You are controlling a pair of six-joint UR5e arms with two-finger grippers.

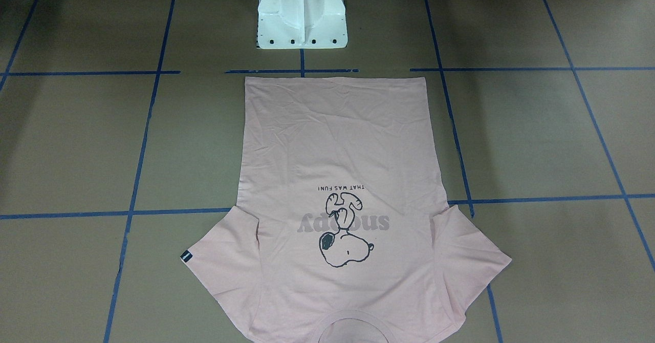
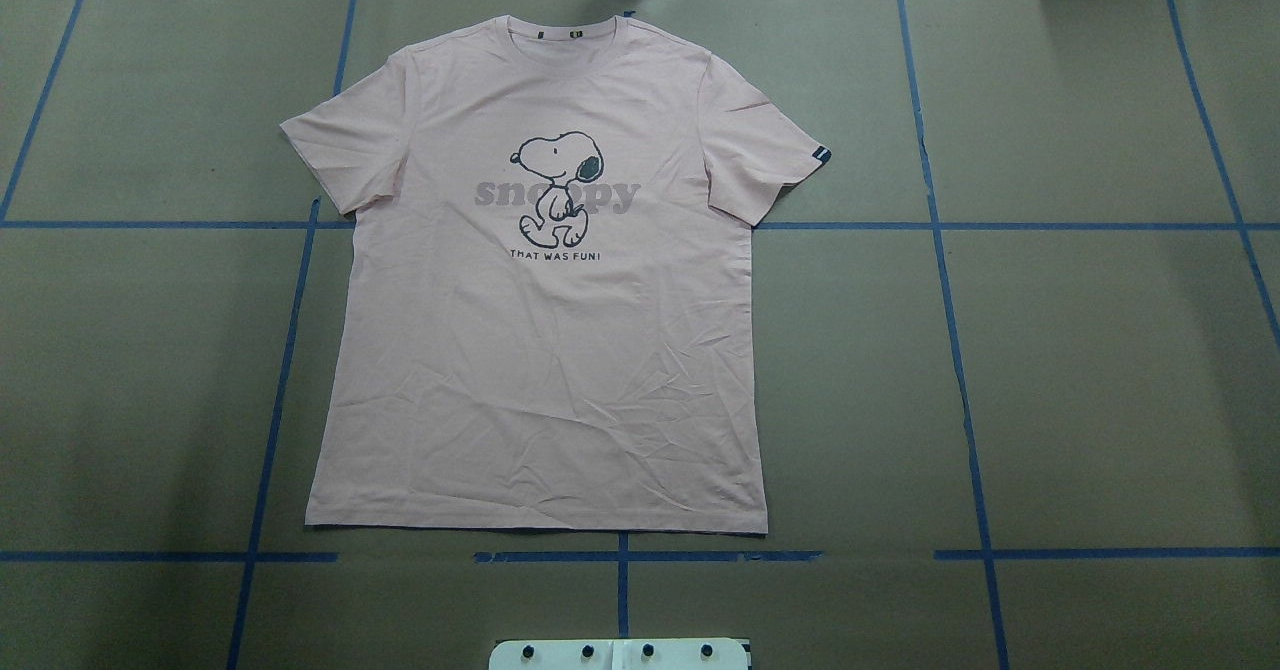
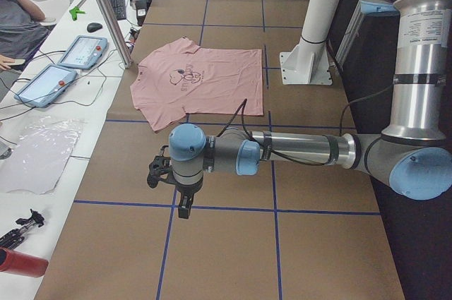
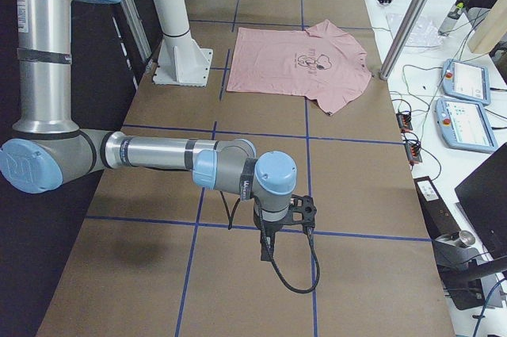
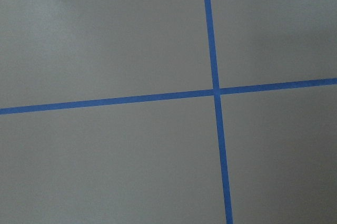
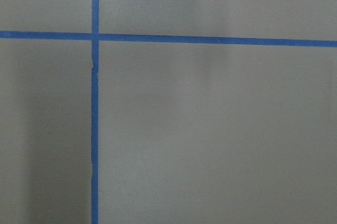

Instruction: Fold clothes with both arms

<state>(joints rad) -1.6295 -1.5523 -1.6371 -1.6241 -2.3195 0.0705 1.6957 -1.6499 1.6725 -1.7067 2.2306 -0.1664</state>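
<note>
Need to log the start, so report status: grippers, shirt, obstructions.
Left gripper, right gripper over bare table, clear of T-shirt; open or shut unreadable. T-shirt flat, print up, unfolded. Nothing on it.

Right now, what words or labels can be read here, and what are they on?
"snoopy": grey lettering across the chest of the pink T-shirt.
"THAT WAS FUN!": black print under the cartoon dog.
Sleeve tag, neck label and the white sticker on the left arm: too small to read.
</note>
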